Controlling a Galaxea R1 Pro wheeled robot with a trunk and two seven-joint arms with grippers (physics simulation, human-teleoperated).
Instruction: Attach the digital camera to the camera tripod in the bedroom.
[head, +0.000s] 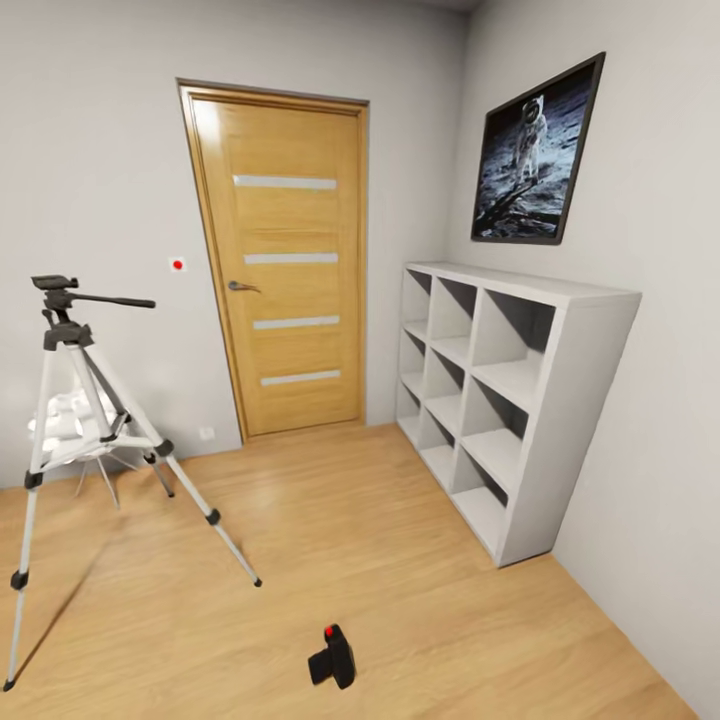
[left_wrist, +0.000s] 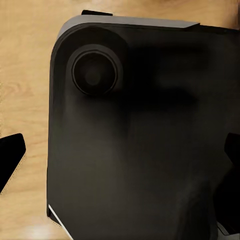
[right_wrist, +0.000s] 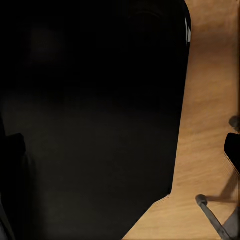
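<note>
digital camera (head: 332, 656) lies on the floor (head: 400, 560) near camera tripod (head: 80, 420); end effector openness unclear.

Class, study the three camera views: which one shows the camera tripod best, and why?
The head view: the camera tripod stands whole on the wood floor, left of the door. The right wrist view catches what may be one leg; the left wrist view looks elsewhere.

At lower centre, the digital camera (head: 332, 657) is black with a red dot. The camera tripod (head: 75, 420) at left has silver-white legs and black joints. The door (head: 283, 262) is honey wood with pale stripes; the shelves (head: 510, 400) white; the floor (head: 380, 560) light wood. The wrist views show a dark, possibly black, body (left_wrist: 145, 140).
</note>
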